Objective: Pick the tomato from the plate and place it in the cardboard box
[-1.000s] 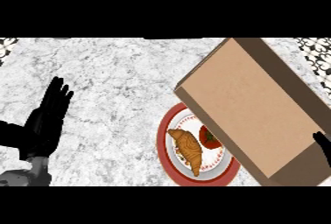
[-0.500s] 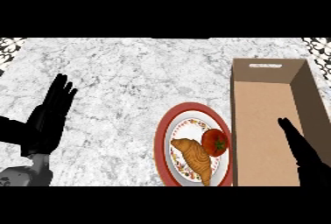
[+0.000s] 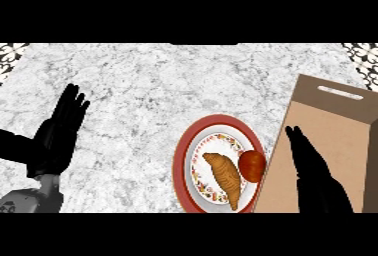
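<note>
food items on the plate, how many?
2: a tomato at the plate's right edge, against the cardboard box, and a croissant left of it. The box wall could hide more.

Grey-white marble counter (image 3: 162, 85), patterned tile corners (image 3: 13, 51)

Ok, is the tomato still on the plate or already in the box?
Still on the plate. The tomato sits at its right side beside the croissant, next to the cardboard box; the right hand holds nothing.
</note>
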You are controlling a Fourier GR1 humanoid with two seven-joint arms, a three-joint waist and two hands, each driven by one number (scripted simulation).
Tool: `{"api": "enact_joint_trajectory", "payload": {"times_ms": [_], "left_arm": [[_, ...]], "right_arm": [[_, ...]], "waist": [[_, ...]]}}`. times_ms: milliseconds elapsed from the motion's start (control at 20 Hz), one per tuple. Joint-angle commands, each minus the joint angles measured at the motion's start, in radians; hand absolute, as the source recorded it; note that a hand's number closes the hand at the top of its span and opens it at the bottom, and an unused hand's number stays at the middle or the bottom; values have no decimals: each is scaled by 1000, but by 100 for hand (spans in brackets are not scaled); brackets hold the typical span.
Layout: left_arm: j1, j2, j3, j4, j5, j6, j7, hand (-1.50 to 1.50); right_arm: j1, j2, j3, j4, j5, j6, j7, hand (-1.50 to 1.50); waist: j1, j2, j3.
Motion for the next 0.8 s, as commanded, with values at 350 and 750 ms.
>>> {"api": "enact_joint_trajectory", "payload": {"times_ms": [350, 750], "left_arm": [[33, -49, 22, -9, -45, -39, 2, 0], [-8, -43, 107, 27, -45, -96, 28, 0]], "right_arm": [[-68, 178, -45, 165, 96, 50, 37, -150], [-87, 274, -38, 280, 152, -11, 1, -150]], "waist": [[0, 3, 5], [1, 4, 5]]}}
